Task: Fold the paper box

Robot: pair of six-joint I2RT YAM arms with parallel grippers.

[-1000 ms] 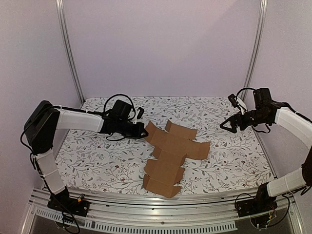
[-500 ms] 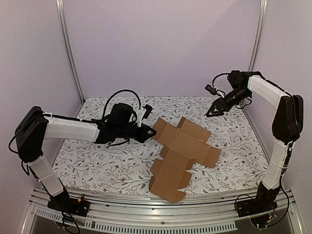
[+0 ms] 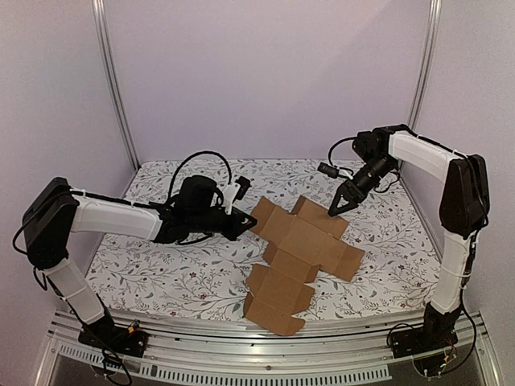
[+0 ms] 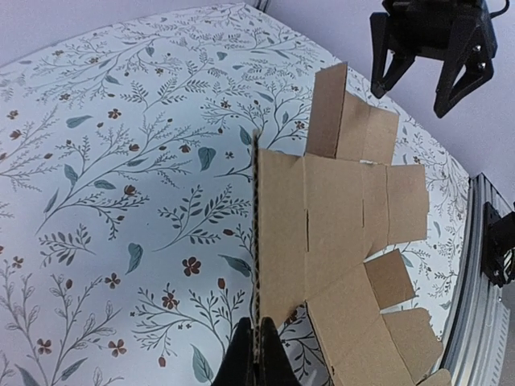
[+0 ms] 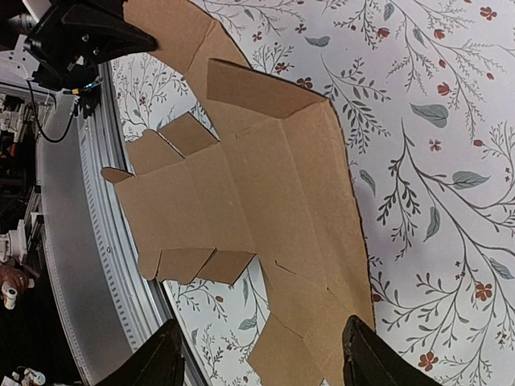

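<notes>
Left wrist view: the left pincer (image 4: 258, 358) shows only its tips, the bottom edge cutting the rest; the box (image 4: 322, 217) runs off that edge too. The right pincer (image 4: 410, 98) is cropped at the top. From above, where the left tips meet the box is too small to tell.

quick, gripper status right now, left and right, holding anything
Left gripper: jaws shut on the edge of the paper box.
Right gripper: jaws open, holding nothing, poised above the box.
</notes>
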